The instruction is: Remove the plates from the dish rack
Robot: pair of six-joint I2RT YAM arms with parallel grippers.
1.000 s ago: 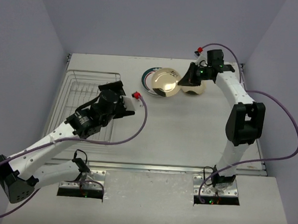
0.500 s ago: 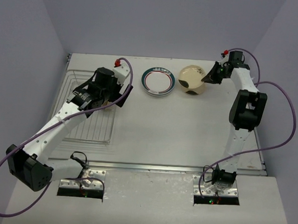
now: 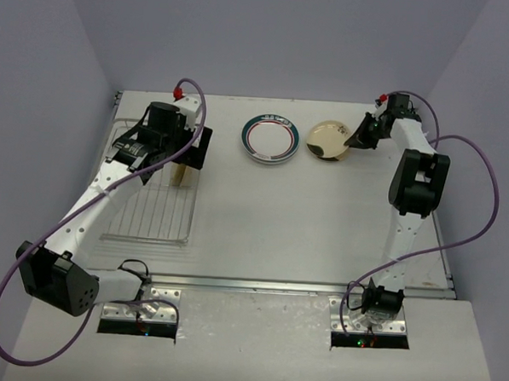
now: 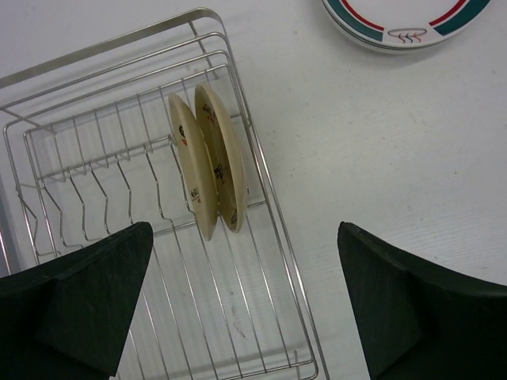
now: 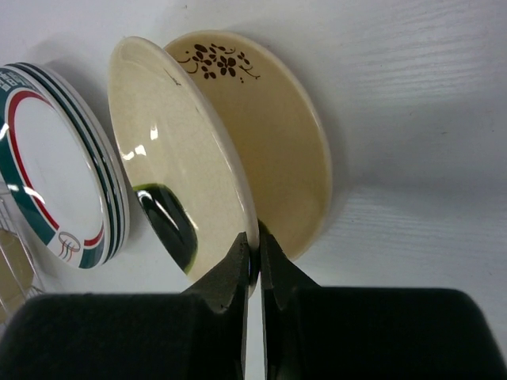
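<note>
Left arm [image 3: 91,206] runs from its base at the lower left of the top view, up and rightward over the dish rack [image 3: 151,217]. The wrist is bent down, so its camera looks almost straight onto the rods. The left fingers [image 4: 79,305] are spread wide, one in each lower corner of the wrist view, and hold nothing. Two cream plates [image 4: 210,162] stand on edge side by side in the rods. They are near the rack's right rim, at the centre of the wrist view, above the finger gap and clear of both fingers.

Right arm [image 3: 416,178] stands folded at the right of the top view, with the forearm reaching to the upper right and the wrist pointing left. The right fingers [image 5: 226,289] are nearly closed, pinching the lower rim of a tan plate [image 5: 182,150]. That plate is tilted with one edge raised over a second tan plate [image 5: 277,134], which has a brown flower mark and lies on the desk [image 5: 412,119]. I cannot tell whether the two touch. Just left of them a teal-rimmed stack [image 5: 55,166] sits flat on the desk, upper centre in the top view.
</note>
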